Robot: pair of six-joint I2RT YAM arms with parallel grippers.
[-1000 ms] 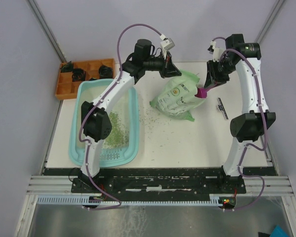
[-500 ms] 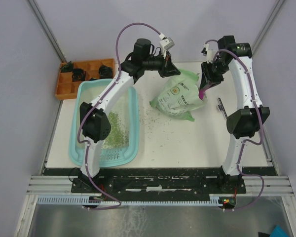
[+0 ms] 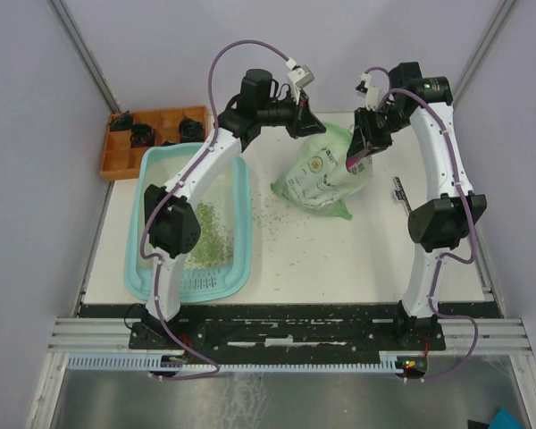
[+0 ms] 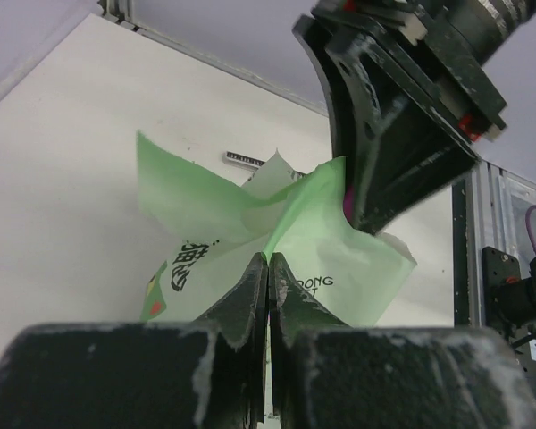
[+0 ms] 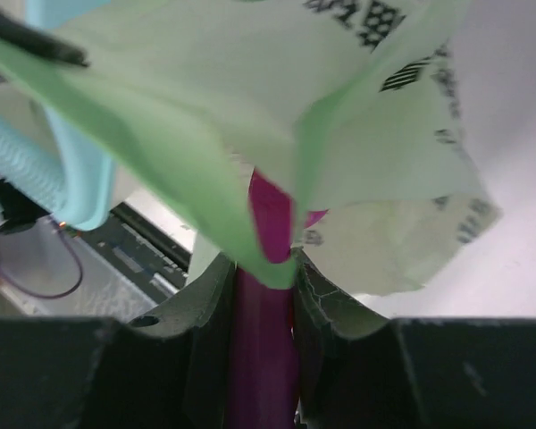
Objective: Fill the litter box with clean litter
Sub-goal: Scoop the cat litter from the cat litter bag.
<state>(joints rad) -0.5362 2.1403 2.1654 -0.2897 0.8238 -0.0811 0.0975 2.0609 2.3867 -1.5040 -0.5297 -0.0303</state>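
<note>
The teal litter box (image 3: pixel 241 192) lies at the left of the table with a patch of pale green litter (image 3: pixel 207 234) on its floor. The light green printed bag (image 3: pixel 326 174) stands mid-table. My left gripper (image 3: pixel 305 125) is shut on the bag's top edge (image 4: pixel 277 228) and holds it up. My right gripper (image 3: pixel 359 150) is shut on the handle of the magenta scoop (image 5: pixel 266 295); the scoop's front end goes under the bag's rim and is hidden inside the bag. The right gripper also shows in the left wrist view (image 4: pixel 384 179), close above the bag mouth.
An orange compartmented tray (image 3: pixel 125 152) with dark parts sits at the back left. Loose granules (image 3: pixel 286 219) are scattered on the table between box and bag. A small dark strip (image 3: pixel 402 195) lies right of the bag.
My right gripper has moved left and toward the bag mouth with the scoop, which has gone into the bag. The left gripper holds the bag edge as before.
</note>
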